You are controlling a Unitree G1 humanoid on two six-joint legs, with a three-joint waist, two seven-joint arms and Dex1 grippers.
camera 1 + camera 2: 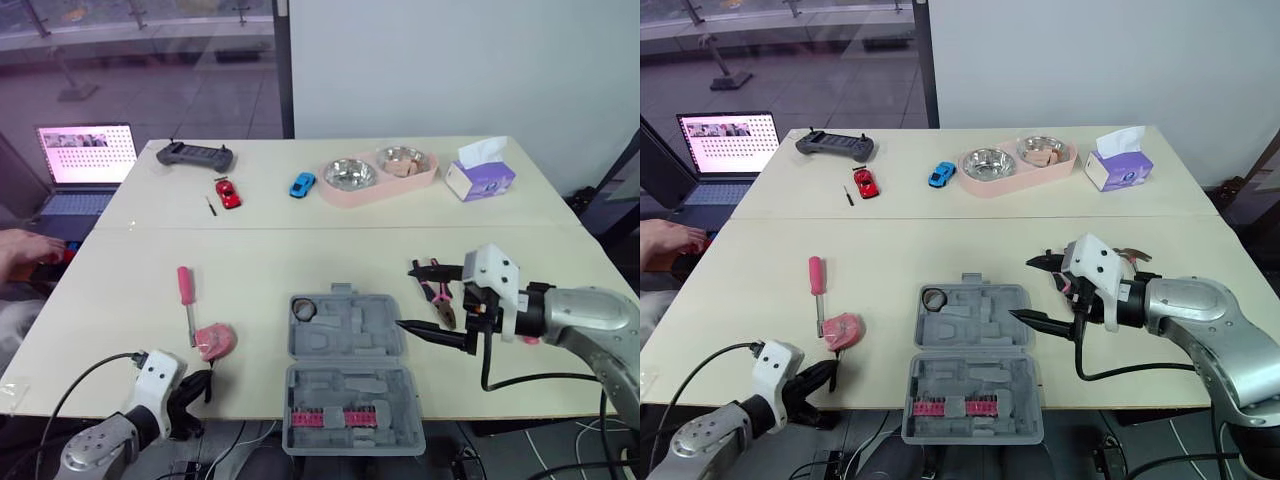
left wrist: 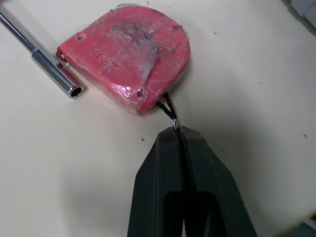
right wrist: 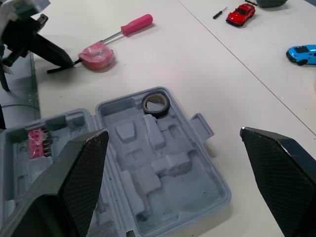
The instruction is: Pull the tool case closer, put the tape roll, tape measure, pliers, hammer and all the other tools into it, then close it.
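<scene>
The grey tool case (image 1: 345, 325) lies open near the table's front edge, with the black tape roll (image 1: 304, 309) in its back left pocket. The pink tape measure (image 1: 215, 341) lies left of the case, beside a pink-handled screwdriver (image 1: 186, 290). My left gripper (image 2: 175, 132) is shut on the tape measure's black strap (image 2: 169, 106), just in front of the tape measure. My right gripper (image 1: 418, 300) hovers open at the case's right edge. Pink-handled pliers (image 1: 437, 295) lie on the table just behind it.
At the back are a laptop (image 1: 85, 160), a black controller (image 1: 195, 155), a red toy car (image 1: 228, 193), a blue toy car (image 1: 302, 184), a pink double bowl (image 1: 378, 175) and a tissue box (image 1: 480, 175). A person's hand (image 1: 25, 250) rests at the left edge.
</scene>
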